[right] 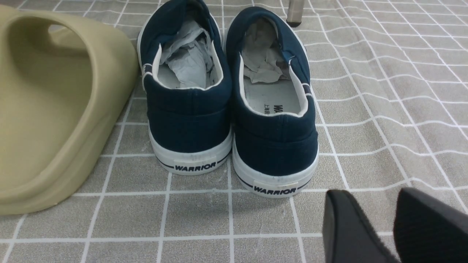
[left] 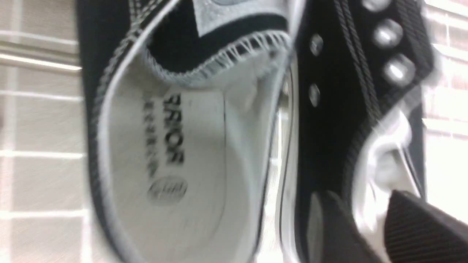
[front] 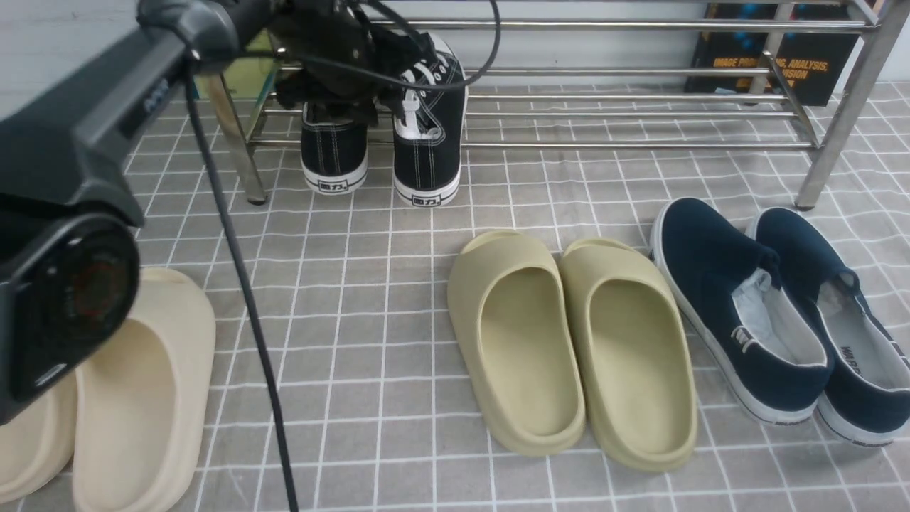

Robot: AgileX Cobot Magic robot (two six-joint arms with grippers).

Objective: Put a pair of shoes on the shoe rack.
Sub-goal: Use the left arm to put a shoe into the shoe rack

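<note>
Pair of black canvas sneakers [front: 426,153], white soles and laces, side by side, heels toward camera and past the front bar, on lower shelf at left end of steel-tube shoe rack [front: 640,114].

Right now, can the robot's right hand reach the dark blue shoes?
Probably yes. The right hand hovers open just behind the heels of the dark blue shoes, with only bare checked floor between them. The olive slide sits off to one side.

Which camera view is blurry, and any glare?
Left wrist view: black sneakers smeared by blur, floor washed out white along one edge. Front view: sharp, highlights on the shoe rack bars. Right wrist view: crisp, navy slip-ons cast soft shadows.
</note>
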